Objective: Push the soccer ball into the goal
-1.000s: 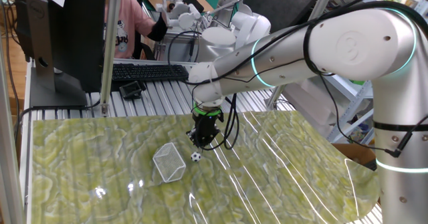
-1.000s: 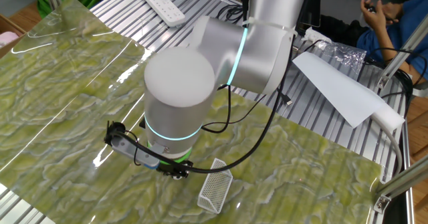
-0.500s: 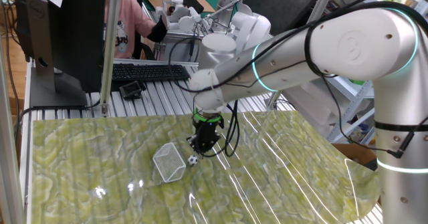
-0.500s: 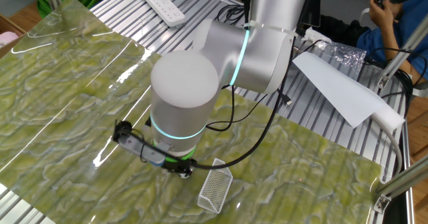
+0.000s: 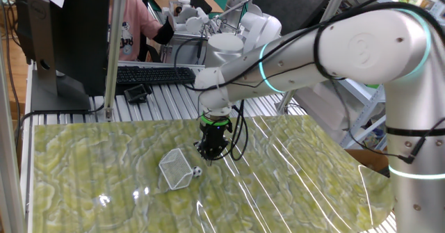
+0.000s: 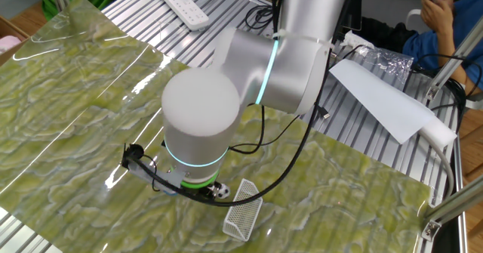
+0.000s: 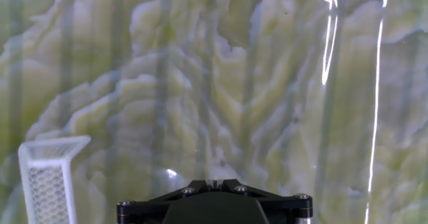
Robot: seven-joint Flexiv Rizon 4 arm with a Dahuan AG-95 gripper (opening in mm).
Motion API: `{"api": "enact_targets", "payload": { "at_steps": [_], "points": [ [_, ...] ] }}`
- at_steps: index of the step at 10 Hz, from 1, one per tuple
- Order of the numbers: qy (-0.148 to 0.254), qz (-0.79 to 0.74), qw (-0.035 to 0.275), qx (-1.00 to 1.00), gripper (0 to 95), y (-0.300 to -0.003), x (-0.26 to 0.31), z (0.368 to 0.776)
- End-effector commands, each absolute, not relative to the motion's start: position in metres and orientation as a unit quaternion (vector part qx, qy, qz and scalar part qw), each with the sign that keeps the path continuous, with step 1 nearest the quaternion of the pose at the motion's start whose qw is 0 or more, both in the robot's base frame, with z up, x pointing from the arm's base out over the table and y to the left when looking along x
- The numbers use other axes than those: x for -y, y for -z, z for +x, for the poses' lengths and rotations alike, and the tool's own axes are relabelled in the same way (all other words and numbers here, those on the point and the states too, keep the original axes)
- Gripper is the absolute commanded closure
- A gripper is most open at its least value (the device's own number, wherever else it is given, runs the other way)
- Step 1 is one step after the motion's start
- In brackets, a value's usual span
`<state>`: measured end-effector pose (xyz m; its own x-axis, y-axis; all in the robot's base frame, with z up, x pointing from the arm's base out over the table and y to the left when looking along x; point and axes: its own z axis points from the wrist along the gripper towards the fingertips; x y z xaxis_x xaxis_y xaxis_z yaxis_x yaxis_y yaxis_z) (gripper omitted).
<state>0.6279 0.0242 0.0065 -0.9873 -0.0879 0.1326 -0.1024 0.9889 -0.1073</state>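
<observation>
The soccer ball (image 5: 197,171), tiny and white with black patches, lies on the green mat right beside the goal (image 5: 176,169), a small white mesh wedge. My gripper (image 5: 211,152) is low over the mat just right of and behind the ball. In the other fixed view the ball (image 6: 222,188) shows under the gripper (image 6: 214,196), next to the goal (image 6: 243,214). In the hand view the gripper (image 7: 214,183) has its jaws together with nothing between them. The goal (image 7: 47,178) is at the lower left there, and the ball is out of view.
The green patterned mat (image 5: 104,170) covers the table. A keyboard (image 5: 154,74) and a monitor (image 5: 55,45) stand behind it. A person (image 5: 132,24) sits at the back. A remote (image 6: 181,5) and a white sheet (image 6: 385,102) lie on the slatted tabletop.
My gripper has moved left and down toward the goal. The ball has rolled left ahead of it, from near the goal to right beside it.
</observation>
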Motion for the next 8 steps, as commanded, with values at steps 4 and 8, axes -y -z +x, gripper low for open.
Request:
{"api": "enact_targets", "payload": {
  "at_steps": [4, 8],
  "points": [
    [-0.058, 0.047, 0.065, 0.995, 95.0, -0.002, -0.022, 0.61],
    [-0.045, 0.039, 0.087, 0.994, 95.0, -0.011, -0.015, 0.597]
  ]
}}
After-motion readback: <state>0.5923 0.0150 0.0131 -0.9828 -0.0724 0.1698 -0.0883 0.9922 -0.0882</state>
